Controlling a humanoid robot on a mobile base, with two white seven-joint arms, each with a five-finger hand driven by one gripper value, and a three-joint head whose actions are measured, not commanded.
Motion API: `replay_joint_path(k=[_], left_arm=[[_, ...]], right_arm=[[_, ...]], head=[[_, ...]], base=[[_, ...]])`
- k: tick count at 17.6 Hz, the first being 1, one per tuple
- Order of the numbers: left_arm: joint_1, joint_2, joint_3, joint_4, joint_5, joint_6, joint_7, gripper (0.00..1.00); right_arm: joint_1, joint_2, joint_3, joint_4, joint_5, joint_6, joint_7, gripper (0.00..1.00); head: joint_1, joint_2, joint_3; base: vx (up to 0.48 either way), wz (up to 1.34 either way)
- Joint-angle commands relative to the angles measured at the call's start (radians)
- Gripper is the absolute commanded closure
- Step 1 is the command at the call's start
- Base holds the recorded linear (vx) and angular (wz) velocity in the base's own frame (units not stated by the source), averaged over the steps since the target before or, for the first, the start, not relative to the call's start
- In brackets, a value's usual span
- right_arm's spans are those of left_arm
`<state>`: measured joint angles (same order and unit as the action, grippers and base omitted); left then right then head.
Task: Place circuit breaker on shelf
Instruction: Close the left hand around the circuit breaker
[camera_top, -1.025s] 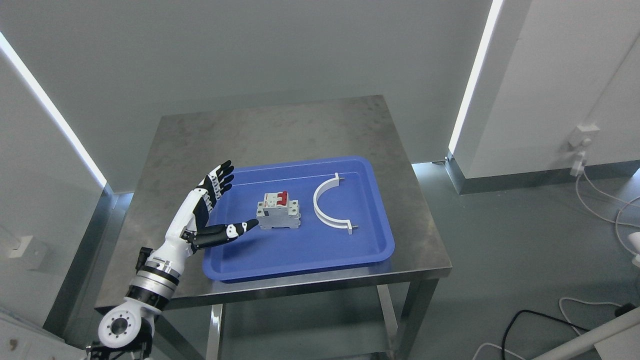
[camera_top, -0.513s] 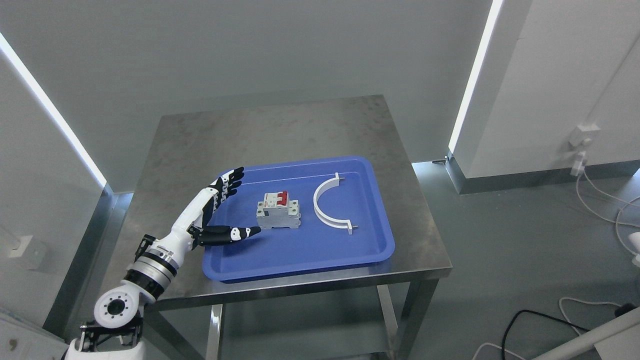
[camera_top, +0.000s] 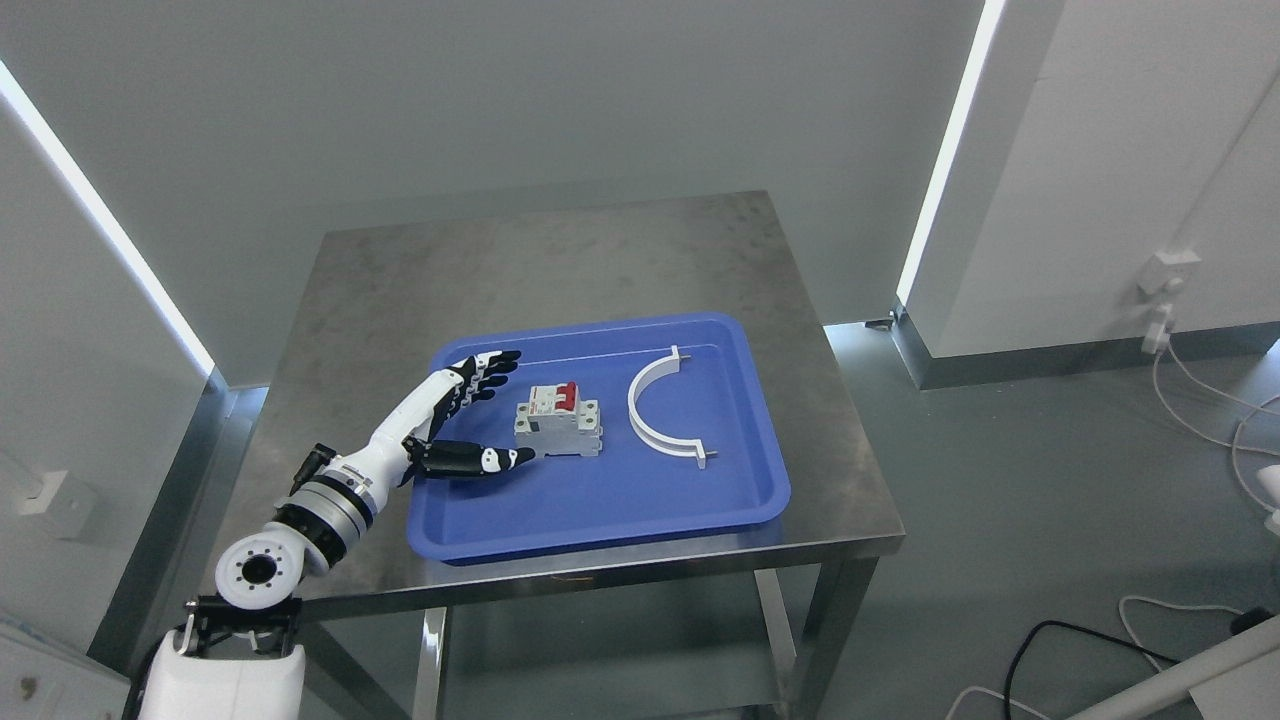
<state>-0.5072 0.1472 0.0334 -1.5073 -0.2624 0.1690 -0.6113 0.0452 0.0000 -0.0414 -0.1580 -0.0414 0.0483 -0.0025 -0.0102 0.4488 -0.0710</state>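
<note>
A grey circuit breaker (camera_top: 558, 421) with red switches stands in the middle of a blue tray (camera_top: 600, 500) on a steel table. My left hand (camera_top: 500, 412) reaches into the tray from the left, open, with its fingers spread just left of the breaker. The thumb tip lies close to the breaker's near left corner and the other fingers point toward its far left side. I cannot tell whether any finger touches it. No shelf shows in this view.
A white curved half-ring clamp (camera_top: 660, 407) lies in the tray right of the breaker. The steel table (camera_top: 560, 260) has bare surface behind the tray. Cables (camera_top: 1190, 400) trail on the floor at the right, by a white wall corner.
My left hand has dropped lower and moved right, into the tray, closing in on the breaker's left side. The breaker and the clamp have stayed put.
</note>
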Motion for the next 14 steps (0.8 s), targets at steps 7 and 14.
replay_joint_path(k=[7, 14], left_arm=[[-0.025, -0.061, -0.003, 0.033, -0.026, 0.003, -0.042, 0.52], [-0.046, -0.122, 0.109, 0.033, -0.021, -0.098, -0.044, 0.90]], right_arm=[[-0.001, -0.017, 0.000, 0.000, 0.000, -0.001, -0.001, 0.00], [0.001, -0.017, 0.000, 0.000, 0.000, -0.001, -0.001, 0.00]], head=[[0.0000, 0.000, 0.000], [0.0000, 0.000, 0.000]], base=[[0.000, 0.00], [0.000, 0.00]])
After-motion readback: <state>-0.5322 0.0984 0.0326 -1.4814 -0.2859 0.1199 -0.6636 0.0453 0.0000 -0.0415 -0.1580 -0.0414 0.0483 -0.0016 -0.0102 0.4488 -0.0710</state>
